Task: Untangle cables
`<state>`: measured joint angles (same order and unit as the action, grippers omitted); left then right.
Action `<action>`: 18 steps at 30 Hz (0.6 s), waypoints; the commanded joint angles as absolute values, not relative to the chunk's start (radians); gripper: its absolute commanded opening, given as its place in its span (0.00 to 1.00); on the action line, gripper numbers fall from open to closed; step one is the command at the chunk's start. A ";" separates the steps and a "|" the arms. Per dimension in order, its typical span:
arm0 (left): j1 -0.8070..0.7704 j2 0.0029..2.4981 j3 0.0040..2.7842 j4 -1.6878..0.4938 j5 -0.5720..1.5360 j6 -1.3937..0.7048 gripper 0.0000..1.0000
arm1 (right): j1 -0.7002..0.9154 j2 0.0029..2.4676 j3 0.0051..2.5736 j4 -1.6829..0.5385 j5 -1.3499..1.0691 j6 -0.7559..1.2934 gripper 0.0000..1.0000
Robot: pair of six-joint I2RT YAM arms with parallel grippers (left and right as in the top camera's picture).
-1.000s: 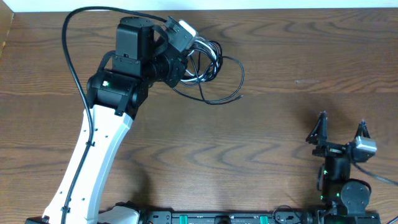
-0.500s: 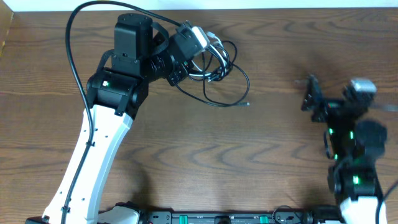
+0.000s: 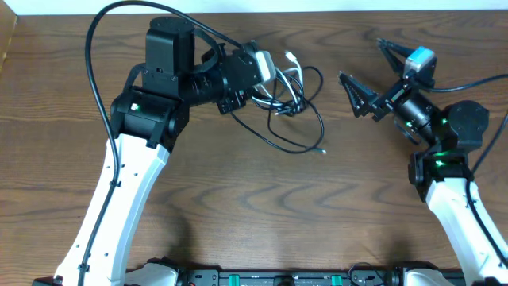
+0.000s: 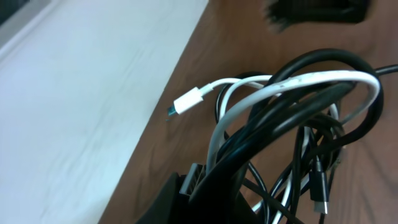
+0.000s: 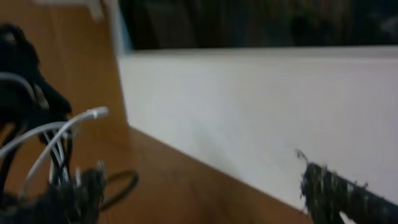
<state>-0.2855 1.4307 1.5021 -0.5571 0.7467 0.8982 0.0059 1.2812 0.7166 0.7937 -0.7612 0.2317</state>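
The left claw [image 3: 268, 81] is clamped on the tangled cables [image 3: 300, 99] near the far edge of the desk [image 3: 238, 191]; a white cable [image 4: 292, 84] loops through the black ones; the right claw [image 3: 371, 71] hovers nearby, fingers spread wide.

- Your overhead view is evenly lit and sharp.
- Your right wrist view is badly blurred.
- Your left wrist view softens on the nearest cables [image 4: 249, 146].

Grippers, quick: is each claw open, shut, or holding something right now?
Left gripper: closed on the cables.
Right gripper: open, holding nothing.
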 commanded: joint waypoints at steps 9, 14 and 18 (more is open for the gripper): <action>-0.287 1.494 1.522 -0.418 0.867 0.976 0.07 | 0.013 1.454 0.733 0.875 -0.868 0.761 0.99; -0.287 1.542 1.522 -0.382 0.825 0.976 0.08 | 0.012 1.453 0.733 0.921 -0.879 0.910 0.93; -0.287 1.544 1.522 -0.353 0.785 0.976 0.07 | 0.005 1.453 0.733 0.923 -0.875 1.032 0.95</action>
